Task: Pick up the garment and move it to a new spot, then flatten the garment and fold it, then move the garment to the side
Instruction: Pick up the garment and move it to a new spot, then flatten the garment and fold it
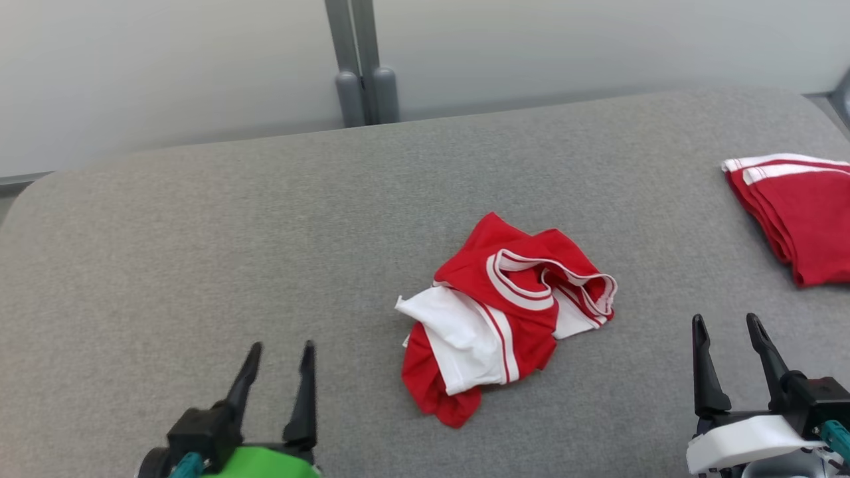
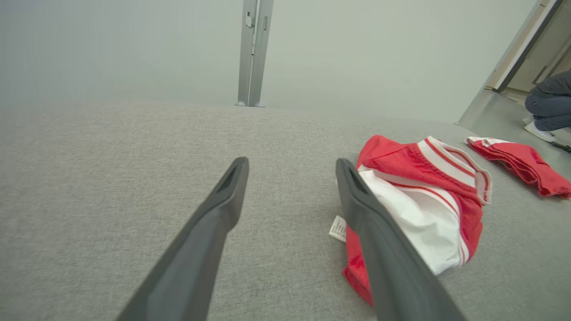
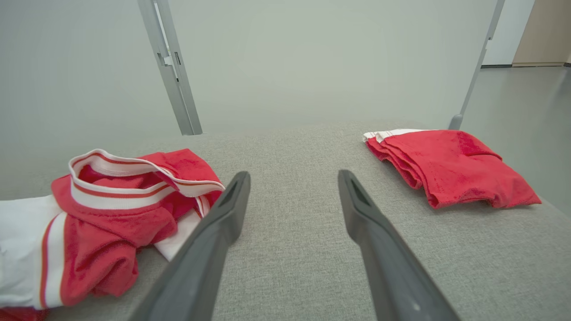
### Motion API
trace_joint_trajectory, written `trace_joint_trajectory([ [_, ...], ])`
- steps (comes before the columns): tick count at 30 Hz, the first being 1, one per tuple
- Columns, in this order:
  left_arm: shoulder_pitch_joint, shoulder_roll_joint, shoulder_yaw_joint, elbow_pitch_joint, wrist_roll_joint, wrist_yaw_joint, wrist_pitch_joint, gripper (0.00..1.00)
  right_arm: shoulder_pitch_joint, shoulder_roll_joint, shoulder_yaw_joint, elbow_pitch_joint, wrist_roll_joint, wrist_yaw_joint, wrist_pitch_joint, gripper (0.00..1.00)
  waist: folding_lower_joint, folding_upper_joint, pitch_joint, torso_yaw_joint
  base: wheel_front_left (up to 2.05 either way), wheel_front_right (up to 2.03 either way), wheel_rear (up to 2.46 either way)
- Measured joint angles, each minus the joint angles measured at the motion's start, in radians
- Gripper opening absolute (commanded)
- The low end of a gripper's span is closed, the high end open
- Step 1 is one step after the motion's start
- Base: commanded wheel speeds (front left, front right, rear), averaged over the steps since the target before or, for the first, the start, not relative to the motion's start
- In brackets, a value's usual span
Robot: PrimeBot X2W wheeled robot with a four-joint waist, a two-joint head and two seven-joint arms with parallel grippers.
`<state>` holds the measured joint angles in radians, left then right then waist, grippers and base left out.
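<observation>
Two tools in view, both empty. The left tool [image 1: 282, 345] sits at the lower left of the head view with its two dark fingers spread, nothing between them, tips over the bare grey fabric worktop [image 1: 199, 252]. The right tool [image 1: 724, 318] sits at the lower right, fingers likewise spread wide and gripping nothing. The garment [image 1: 501, 312], red with white panels and striped white trim, lies crumpled in a heap just right of frame centre, between the two tools and apart from both. Its banded opening gapes toward the right and a white panel spreads toward the lower left. In the left wrist view the garment [image 2: 424, 187] fills the centre right, partly behind the right-hand finger, and a small white label [image 2: 337, 228] pokes out at its left edge onto the cloth surface. In the right wrist view the garment [image 3: 111, 214] lies at the lower left, beside the left-hand finger; contact cannot be judged from that angle. A folded stack [image 1: 803, 219] of red cloth with white edging rests at the right edge of the head view, well apart from the heap, and appears at the upper right of the right wrist view. A grey metal post [image 1: 362, 60] stands at the top centre against a pale wall. A crouching person [image 2: 551, 100] shows at the upper right of the left wrist view, off the worktop.
</observation>
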<state>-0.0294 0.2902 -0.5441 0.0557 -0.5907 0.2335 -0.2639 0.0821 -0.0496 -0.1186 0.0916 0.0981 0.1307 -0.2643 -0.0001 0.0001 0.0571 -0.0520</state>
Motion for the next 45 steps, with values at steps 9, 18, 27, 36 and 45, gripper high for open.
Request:
trace_joint_trajectory([
  [9,0.185,-0.062,0.330,0.046,0.145,-0.171,0.000,1.00,0.035,0.000,-0.015,0.026,-0.030,0.000,0.000,1.00,0.0000,0.0000,-0.064,0.120,0.00,0.00,0.00],
  [18,0.214,-0.180,0.484,0.111,0.245,-0.351,0.000,1.00,0.046,0.000,-0.007,0.067,0.002,0.000,0.000,1.00,0.0000,0.0000,-0.126,0.169,0.00,0.00,0.00],
  [27,0.214,-0.205,0.495,0.112,0.276,-0.361,0.000,1.00,0.050,0.000,0.007,0.080,0.007,0.000,0.000,1.00,0.0000,0.0000,-0.132,0.152,0.00,0.00,0.00],
  [36,0.213,-0.199,0.472,0.113,0.266,-0.362,0.000,1.00,0.049,0.000,0.008,0.081,0.009,0.000,0.000,1.00,0.0000,0.0000,-0.126,0.153,0.00,0.00,0.00],
  [45,0.211,-0.195,0.461,0.120,0.262,-0.362,0.000,1.00,0.048,0.000,0.007,0.080,0.010,0.000,0.000,1.00,0.0000,0.0000,-0.121,0.161,0.00,0.00,0.00],
])
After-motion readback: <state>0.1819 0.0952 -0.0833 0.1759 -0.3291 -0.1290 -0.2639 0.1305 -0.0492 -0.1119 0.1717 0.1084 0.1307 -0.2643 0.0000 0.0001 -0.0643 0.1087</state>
